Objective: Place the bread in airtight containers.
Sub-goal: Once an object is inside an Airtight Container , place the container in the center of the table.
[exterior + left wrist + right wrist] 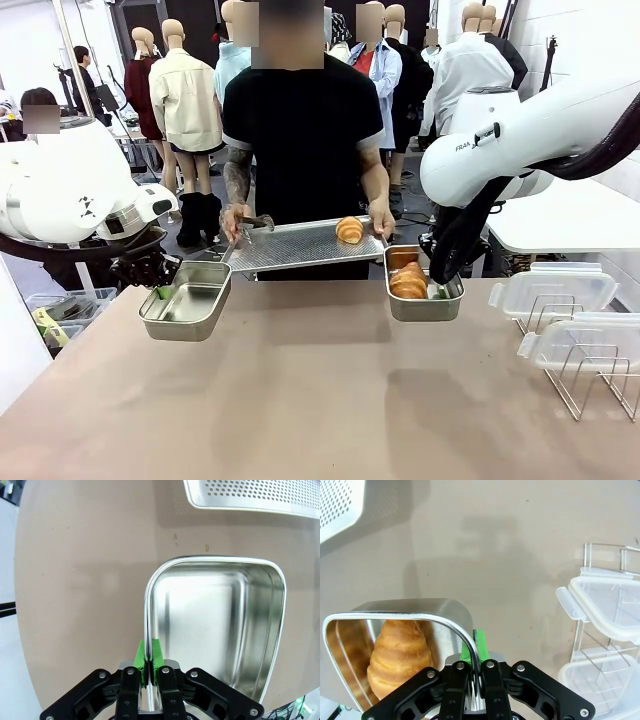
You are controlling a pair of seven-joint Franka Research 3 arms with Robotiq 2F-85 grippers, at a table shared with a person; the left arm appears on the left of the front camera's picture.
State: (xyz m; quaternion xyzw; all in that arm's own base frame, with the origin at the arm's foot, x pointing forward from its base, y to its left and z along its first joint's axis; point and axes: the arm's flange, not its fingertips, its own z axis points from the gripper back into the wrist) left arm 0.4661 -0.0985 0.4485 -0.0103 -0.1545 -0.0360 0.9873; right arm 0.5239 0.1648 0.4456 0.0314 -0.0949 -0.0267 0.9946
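Tub in left end effector, croissant tub in right end effector

From the front, looked across the table toward the person, at middle distance. From the wrists, looked steeply down, very near: left on the empty container, right on the filled container. Shared both, and the tray, with the front.
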